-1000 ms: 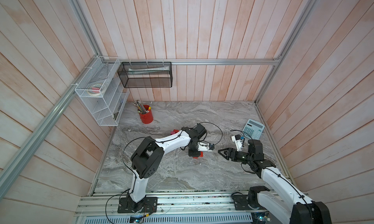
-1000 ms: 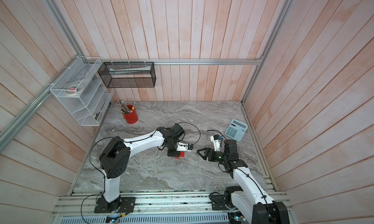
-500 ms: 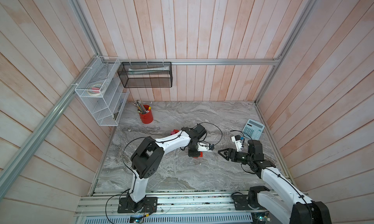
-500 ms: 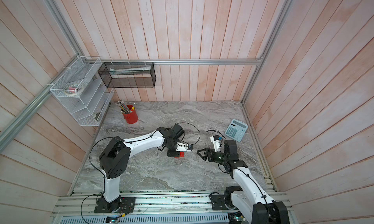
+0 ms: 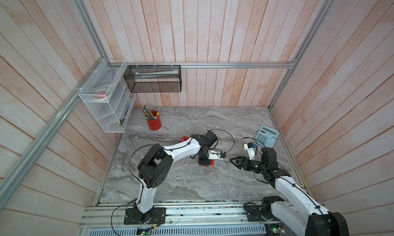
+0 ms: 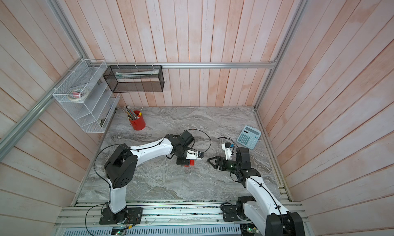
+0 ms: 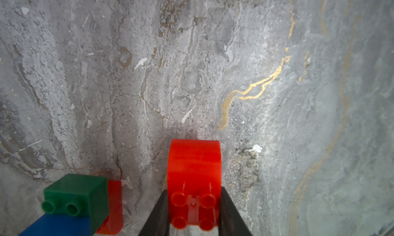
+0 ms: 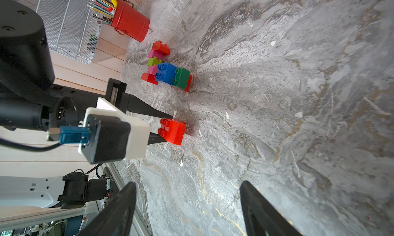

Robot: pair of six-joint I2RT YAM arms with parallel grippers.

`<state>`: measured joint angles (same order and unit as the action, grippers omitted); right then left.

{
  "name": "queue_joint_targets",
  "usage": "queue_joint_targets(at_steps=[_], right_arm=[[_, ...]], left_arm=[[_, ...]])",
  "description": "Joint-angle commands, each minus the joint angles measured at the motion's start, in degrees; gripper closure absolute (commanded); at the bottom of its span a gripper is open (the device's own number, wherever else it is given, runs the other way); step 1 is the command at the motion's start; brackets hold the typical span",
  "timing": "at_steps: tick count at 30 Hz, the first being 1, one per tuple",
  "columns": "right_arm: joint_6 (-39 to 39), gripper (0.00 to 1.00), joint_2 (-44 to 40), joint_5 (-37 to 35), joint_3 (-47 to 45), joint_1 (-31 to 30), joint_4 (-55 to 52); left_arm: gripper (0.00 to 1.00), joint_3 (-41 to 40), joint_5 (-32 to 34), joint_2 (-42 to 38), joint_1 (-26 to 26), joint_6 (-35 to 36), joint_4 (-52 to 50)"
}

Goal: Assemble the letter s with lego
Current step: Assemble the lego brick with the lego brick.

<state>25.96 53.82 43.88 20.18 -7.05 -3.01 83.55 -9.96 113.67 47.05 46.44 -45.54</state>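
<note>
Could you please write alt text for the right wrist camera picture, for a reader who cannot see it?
The left end effector grips a red lego brick on the grey marble table. Beyond it lies a group of bricks, red, pink, green and blue, then a red pencil cup. The right end effector, open, frames the foreground.

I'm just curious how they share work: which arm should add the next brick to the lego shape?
Left, probably: the left gripper is shut on a red brick, and the brick cluster lies close beside it. The right gripper is open, empty and farther off.
</note>
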Motion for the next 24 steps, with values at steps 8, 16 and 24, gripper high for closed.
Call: queue_joint_targets(at_steps=[8,16,24], right_arm=[[-0.5,0.22,-0.4,0.7,0.3,-0.2,-1.0],[-1.2,0.22,-0.6,0.6,0.9,-0.2,-2.0],[-1.3,0.22,-0.5,1.2,1.8,-0.2,-2.0]], left_arm=[[0.70,0.9,6.5,6.1,0.6,-0.6,-3.3],[0.70,3.8,7.0,7.8,1.1,-1.3,-5.4],[0.64,5.2,4.2,5.5,1.0,-2.8,-4.9]])
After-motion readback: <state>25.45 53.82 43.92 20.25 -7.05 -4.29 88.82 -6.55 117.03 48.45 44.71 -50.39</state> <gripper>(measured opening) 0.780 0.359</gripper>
